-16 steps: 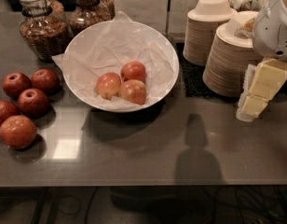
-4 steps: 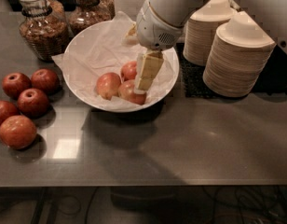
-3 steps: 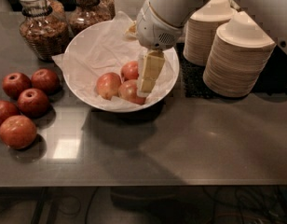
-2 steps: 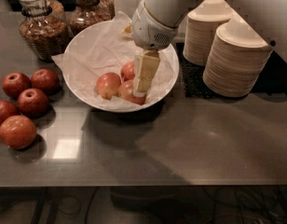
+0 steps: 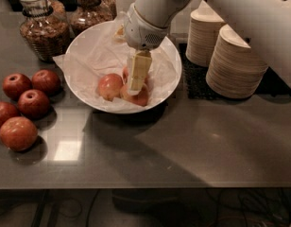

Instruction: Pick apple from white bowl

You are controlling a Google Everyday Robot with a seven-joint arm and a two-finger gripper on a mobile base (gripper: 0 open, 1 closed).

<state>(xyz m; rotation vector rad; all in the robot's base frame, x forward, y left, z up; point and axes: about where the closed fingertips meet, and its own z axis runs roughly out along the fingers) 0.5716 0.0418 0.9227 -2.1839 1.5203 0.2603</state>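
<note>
Jaws of the gripper point(image 5: 137, 77) are found low inside the white bowl point(image 5: 174, 66), right over the apple point(image 5: 142, 98) (parted). Reaching is judged done; the apple is not yet raised, and lifting it out is left.

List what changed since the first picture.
The gripper swung left from beside the paper bowl stacks and came down into the white bowl, now over the front apple. It does not grip it yet. The five counter apples, jars and stacks stayed put.
</note>
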